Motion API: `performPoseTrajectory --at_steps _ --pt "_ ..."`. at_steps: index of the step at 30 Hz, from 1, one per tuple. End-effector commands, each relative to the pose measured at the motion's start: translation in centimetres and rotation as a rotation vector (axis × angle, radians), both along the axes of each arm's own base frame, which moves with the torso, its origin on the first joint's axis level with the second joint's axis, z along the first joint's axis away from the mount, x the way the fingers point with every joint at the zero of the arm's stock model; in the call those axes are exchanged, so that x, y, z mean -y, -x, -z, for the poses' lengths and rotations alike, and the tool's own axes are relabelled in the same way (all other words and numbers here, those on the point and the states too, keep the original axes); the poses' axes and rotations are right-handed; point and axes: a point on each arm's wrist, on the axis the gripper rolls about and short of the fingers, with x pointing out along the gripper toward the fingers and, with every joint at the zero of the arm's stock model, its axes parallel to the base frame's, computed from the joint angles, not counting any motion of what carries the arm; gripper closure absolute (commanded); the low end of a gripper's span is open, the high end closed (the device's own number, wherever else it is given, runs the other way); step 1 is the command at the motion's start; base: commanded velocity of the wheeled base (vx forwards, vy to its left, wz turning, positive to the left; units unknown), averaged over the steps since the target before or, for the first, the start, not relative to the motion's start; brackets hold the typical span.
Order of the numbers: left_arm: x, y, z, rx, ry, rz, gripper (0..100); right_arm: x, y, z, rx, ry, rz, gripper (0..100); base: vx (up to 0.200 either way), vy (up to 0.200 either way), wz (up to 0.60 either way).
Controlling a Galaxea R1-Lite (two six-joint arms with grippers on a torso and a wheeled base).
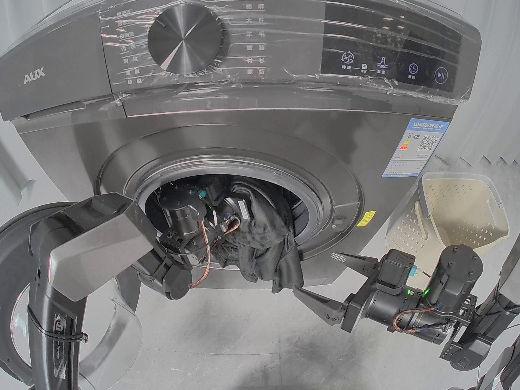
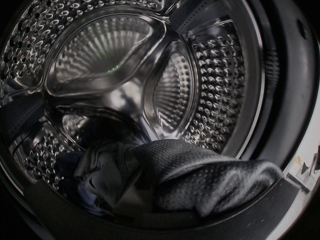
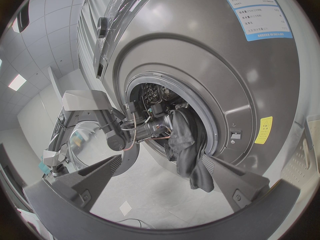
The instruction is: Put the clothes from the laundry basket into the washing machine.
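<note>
The grey washing machine (image 1: pixel 260 131) stands with its round opening (image 1: pixel 227 166) uncovered. A dark garment (image 1: pixel 268 245) hangs half out over the lower lip of the opening, its tail dangling down the front panel. In the left wrist view the same dark garment (image 2: pixel 200 177) lies across the lip, and more dark cloth (image 2: pixel 100 177) rests on the drum floor (image 2: pixel 43 150). My left gripper (image 1: pixel 230 212) is inside the opening, beside and partly behind the garment. My right gripper (image 1: pixel 325 280) is open and holds nothing, low and to the right of the hanging cloth. The cream laundry basket (image 1: pixel 460 212) looks empty.
The machine's door (image 1: pixel 108 326) is swung open to the left, behind my left arm. The basket stands on the floor to the machine's right. Grey floor (image 1: pixel 244 342) lies in front of the machine. The right wrist view shows the hanging garment (image 3: pixel 190 150) between and beyond my open fingers (image 3: pixel 113 165).
</note>
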Motion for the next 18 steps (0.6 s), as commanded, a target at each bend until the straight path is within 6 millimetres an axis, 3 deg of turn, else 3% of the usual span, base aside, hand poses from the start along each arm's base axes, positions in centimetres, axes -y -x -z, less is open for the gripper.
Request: performPoseTrajectory --at_steps 1,6,17,18 --pt "-0.2 -2.4 -1.5 0.046 0.033 -0.065 100 -0.1 0.0 0.1 -0.004 0.003 -0.001 0 0.0 0.0 0.0" --pt "0.2 -3.3 -2.8 0.07 0.054 -0.087 100 0.0 0.0 0.1 -0.003 0.002 -0.001 0 0.0 0.0 0.0" --pt "0.7 -4.3 -2.9 0.086 0.067 -0.105 100 0.0 0.0 0.1 -0.002 0.003 -0.001 0 0.0 0.0 0.0" --pt "0.5 -4.4 -2.9 0.086 0.067 -0.11 0 -0.1 0.0 0.0 0.0 0.001 -0.001 0 0.0 0.0 0.0"
